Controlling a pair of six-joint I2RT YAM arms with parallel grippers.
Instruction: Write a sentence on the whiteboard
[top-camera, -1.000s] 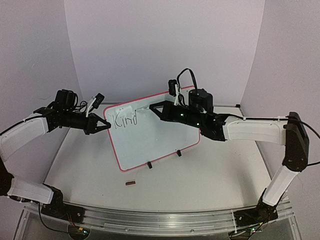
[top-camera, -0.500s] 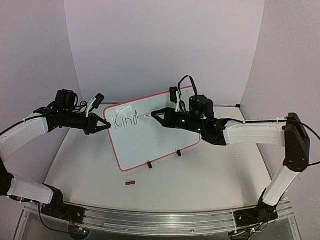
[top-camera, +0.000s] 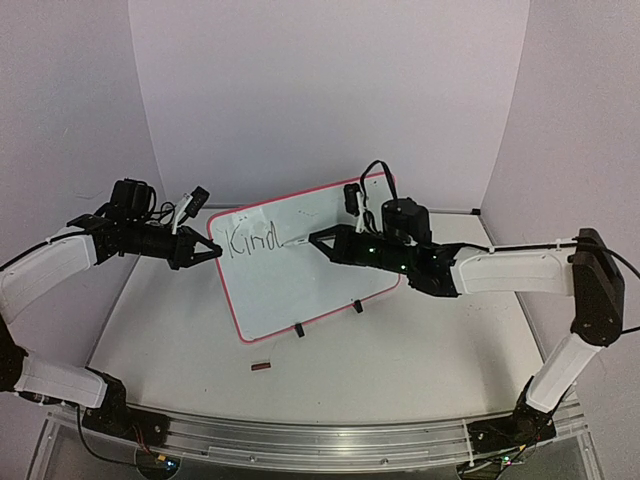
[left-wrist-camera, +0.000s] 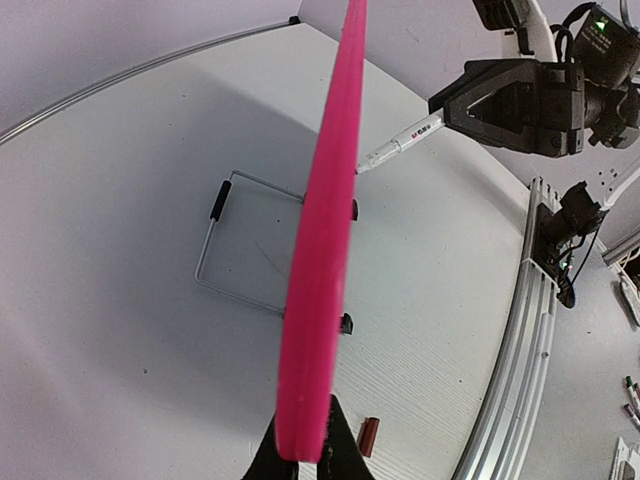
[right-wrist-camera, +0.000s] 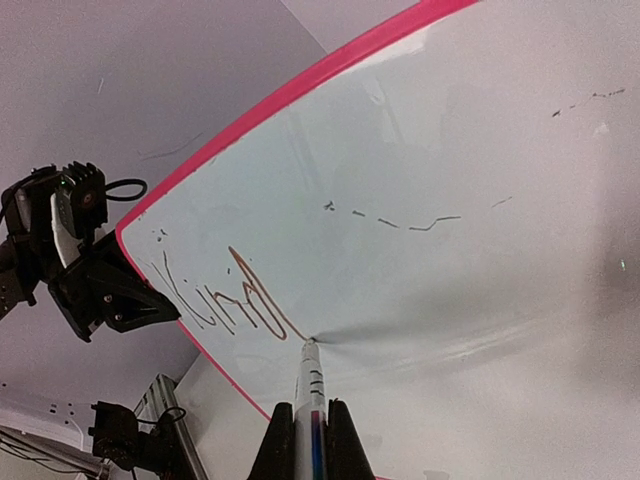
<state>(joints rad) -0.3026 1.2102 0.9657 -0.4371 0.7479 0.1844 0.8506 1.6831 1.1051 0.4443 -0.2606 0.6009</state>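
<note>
The whiteboard (top-camera: 300, 270), glossy white with a red rim, stands tilted on two black clip feet. The sentence (top-camera: 250, 240) reads "Kind" in thin dark letters at its upper left; it also shows in the right wrist view (right-wrist-camera: 215, 295). My left gripper (top-camera: 212, 250) is shut on the board's left rim (left-wrist-camera: 320, 280). My right gripper (top-camera: 318, 240) is shut on a white marker (right-wrist-camera: 311, 400). The marker's tip touches the board just right of the "d".
A small dark red marker cap (top-camera: 261, 367) lies on the table in front of the board; it also shows in the left wrist view (left-wrist-camera: 367, 436). A wire stand (left-wrist-camera: 240, 240) props the board from behind. Walls enclose the table on three sides.
The right gripper has moved down and right along the board, finishing the "d" with a tail stroke. The left gripper and the board have stayed still.
</note>
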